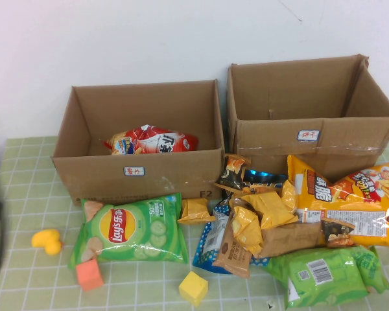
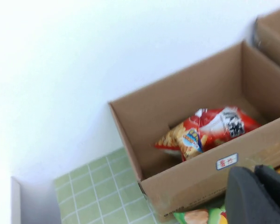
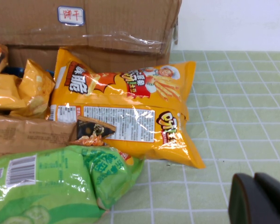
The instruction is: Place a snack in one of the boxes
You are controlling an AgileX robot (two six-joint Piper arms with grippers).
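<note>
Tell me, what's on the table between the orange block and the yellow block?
In the high view, only bare green checked tablecloth lies between the orange block and the yellow block. The green chip bag sits just behind that gap.

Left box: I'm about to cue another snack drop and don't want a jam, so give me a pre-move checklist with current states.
1. Left box open on top: ok.
2. Room inside: ok; only a red snack bag lies in it.
3. Right box open as an alternative: ok; contents cannot tell.
4. Snacks within reach: ok; green chips bag lies in front of the left box, orange bag beside the pile.
5. Left gripper empty: ok; near the left box front: cannot tell.
6. Right gripper above the mat beside the orange bag, empty: ok.
</note>
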